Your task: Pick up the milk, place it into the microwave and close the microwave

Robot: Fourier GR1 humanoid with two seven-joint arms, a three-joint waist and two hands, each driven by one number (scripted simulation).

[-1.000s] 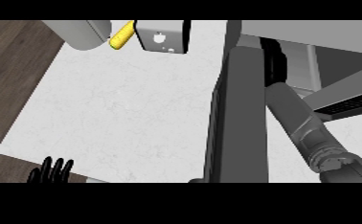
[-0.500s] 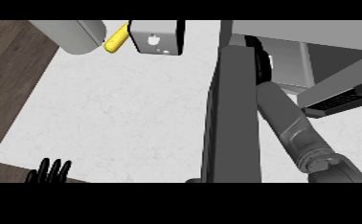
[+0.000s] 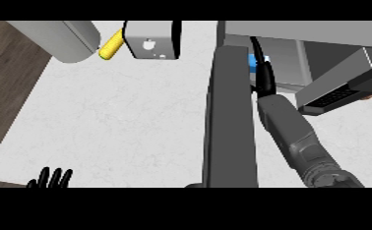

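With the right hand (image 3: 262,71) reaching past the dark microwave door (image 3: 231,121), its fingers' state hidden, it should release the blue milk carton (image 3: 254,61) fully inside before withdrawing.

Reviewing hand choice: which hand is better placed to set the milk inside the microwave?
Right. The right hand reaches behind the open microwave door, beside the blue milk. The left hand rests at the lower edge.

You have a white marbled counter top (image 3: 123,121) filling the frame's centre and left; a dark wood floor strip (image 3: 18,76) runs along the left edge, upper to middle.
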